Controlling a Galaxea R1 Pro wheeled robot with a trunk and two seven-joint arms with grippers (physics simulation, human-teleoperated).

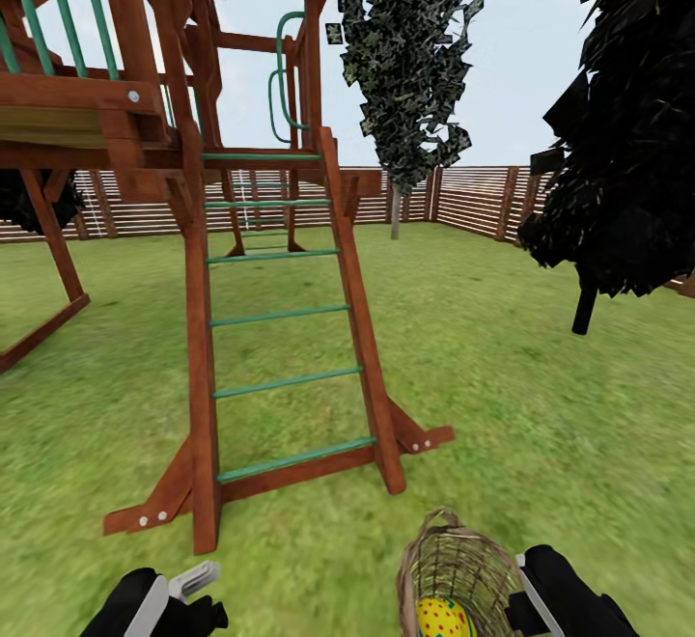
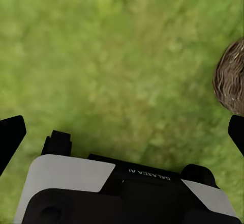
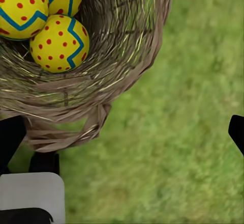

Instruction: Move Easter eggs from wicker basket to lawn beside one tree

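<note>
Resting in wicker basket (image 3: 101,81) on lawn (image 1: 541,405): Easter eggs (image 3: 60,43), three visible in right wrist view, two cut off by frame edge. Head view shows one egg, basket cut at bottom edge. Right gripper (image 3: 122,132) beside basket rim, fingers spread wide, holding nothing. Left gripper (image 2: 122,132) wide open over bare grass. Wooden ladder (image 1: 285,328) ahead; dark columnar tree (image 1: 405,68) beyond.
</note>
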